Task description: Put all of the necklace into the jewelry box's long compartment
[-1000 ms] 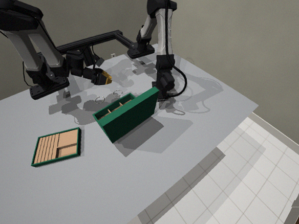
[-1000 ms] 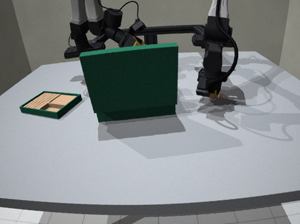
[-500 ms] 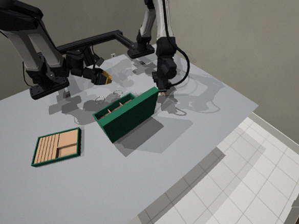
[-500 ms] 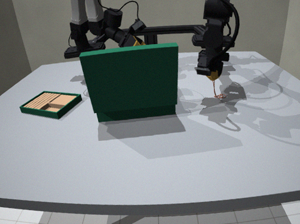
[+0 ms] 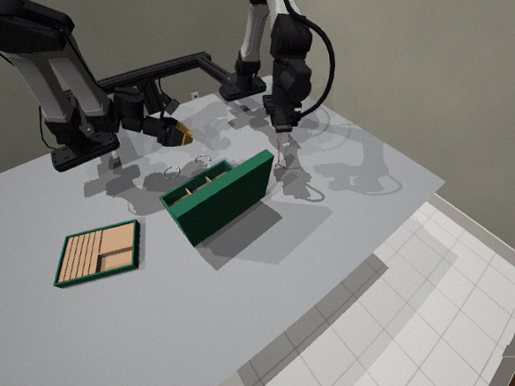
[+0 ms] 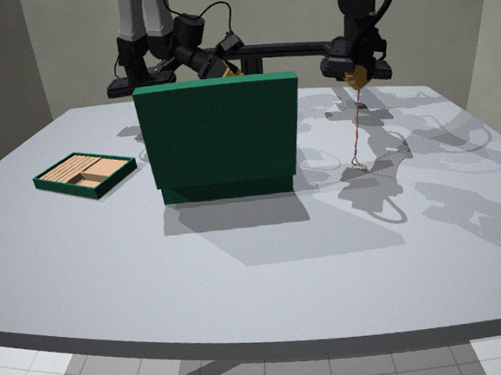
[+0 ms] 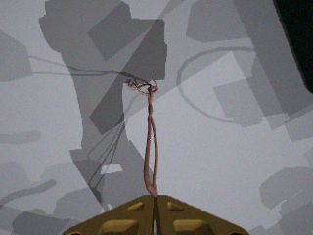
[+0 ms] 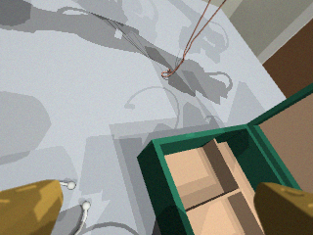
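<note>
My left gripper [image 5: 280,130] [image 6: 358,88] [image 7: 155,205] is shut on the red-brown necklace [image 6: 356,123] [image 7: 150,105] [image 8: 183,60]. The necklace hangs down in doubled strands, its small bunched lower end at or just above the table. The green jewelry box [image 5: 169,207] [image 6: 228,190] [image 8: 196,135] stands with its lid [image 5: 228,202] [image 6: 219,129] raised. Its long compartment [image 8: 236,163] runs along the lid side, partly hidden by a right finger. My right gripper [image 5: 189,137] [image 8: 157,190] is open and empty above the box's arm side. Two silver bangles [image 5: 171,177] [image 5: 201,164] [image 8: 86,206] lie beside the box.
A green-rimmed tray [image 5: 136,245] [image 6: 115,182] with slots and two compartments lies on the table [image 5: 99,348] [image 6: 205,296], to the left of the box in the top and exterior views. The raised lid hides the box's inside in the exterior view.
</note>
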